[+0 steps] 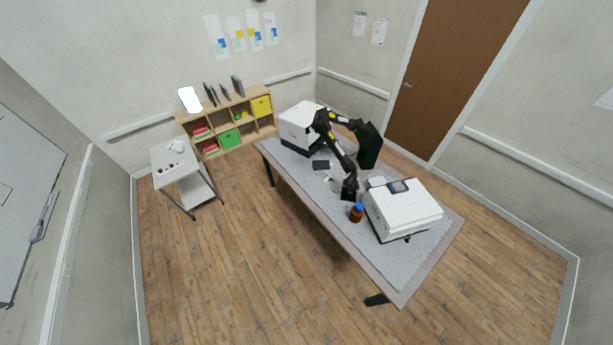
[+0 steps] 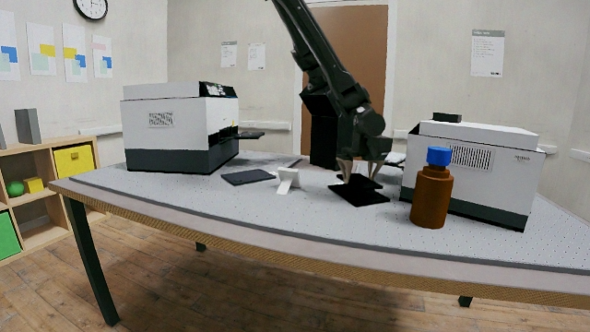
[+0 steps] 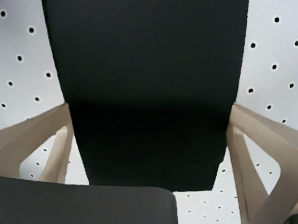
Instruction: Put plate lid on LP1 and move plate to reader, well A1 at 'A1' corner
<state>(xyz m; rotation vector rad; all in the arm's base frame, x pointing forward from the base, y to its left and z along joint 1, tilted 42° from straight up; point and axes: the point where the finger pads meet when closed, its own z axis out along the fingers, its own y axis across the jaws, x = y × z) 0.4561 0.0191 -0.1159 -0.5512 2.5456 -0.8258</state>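
Note:
My gripper [image 2: 359, 179] [image 3: 149, 111] is shut on a dark lid [image 2: 366, 182] [image 3: 150, 60], its two tan fingers at opposite edges. The lid is roughly level, low over a black bench position [image 2: 359, 199] beside the dispenser. I cannot tell whether they touch, and the name is not readable. A pale plate [image 1: 376, 181] [image 2: 395, 158] sits at the stage of the dispenser [image 1: 404, 203] [image 2: 470, 171], partly hidden in the exterior view. The reader [image 1: 299, 126] [image 2: 163, 128] is at the far end, with its dark stage [image 2: 250, 136] sticking out.
A brown bottle [image 1: 355, 215] [image 2: 431, 198] with a blue cap stands upright between the dispenser and the bench's front edge, close to my gripper. Another dark bench position [image 1: 321, 165] [image 2: 248, 176] lies near the reader. A small white stand [image 1: 328, 177] [image 2: 289, 179] is beside it.

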